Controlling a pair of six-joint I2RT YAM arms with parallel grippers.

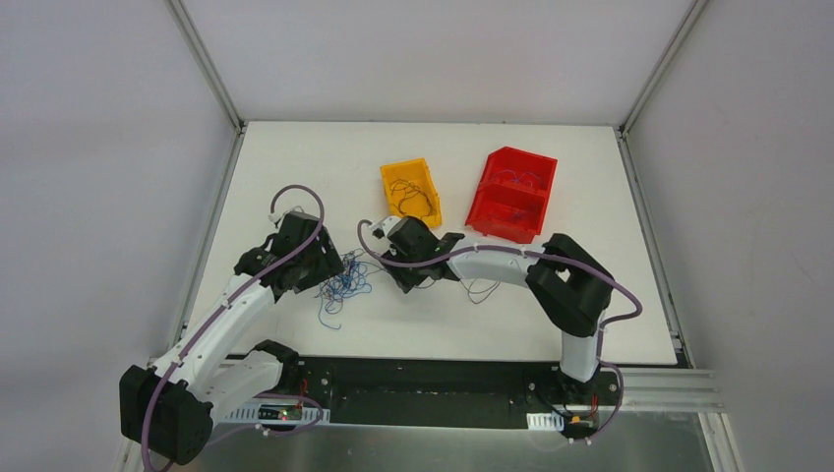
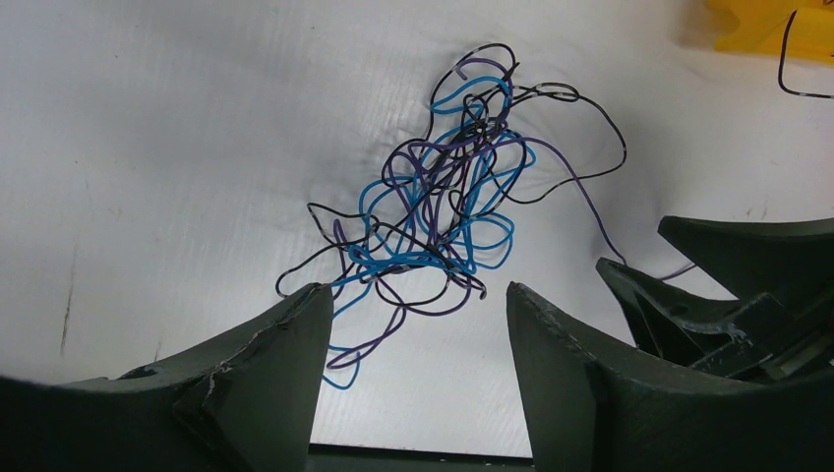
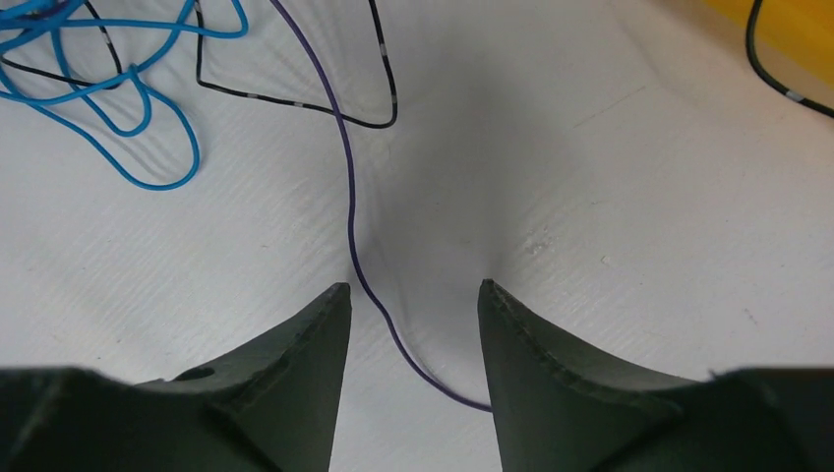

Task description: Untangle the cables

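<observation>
While the tangle of thin blue, purple and black cables (image 2: 443,206) lies on the white bench (image 1: 295,167), both arms are low beside it. Just left of the tangle, the left fingers (image 2: 285,334) stand apart and hold nothing; a few lower loops reach into the gap between them. Just right of the tangle, the right fingers (image 3: 305,334) are apart too. One purple wire (image 3: 349,197) runs out of the tangle and passes between their tips, not yet pinched. Further right, behind the tangle, stand a yellow bin (image 1: 410,187) and a red bin (image 1: 511,192).

The step in hand seems to be freeing this purple wire. To do it well, the right fingers should go down to the bench and close only on this strand. The left fingers should hold the knot, and the pull should be slow and away from the tangle, so that the loops do not tighten.
</observation>
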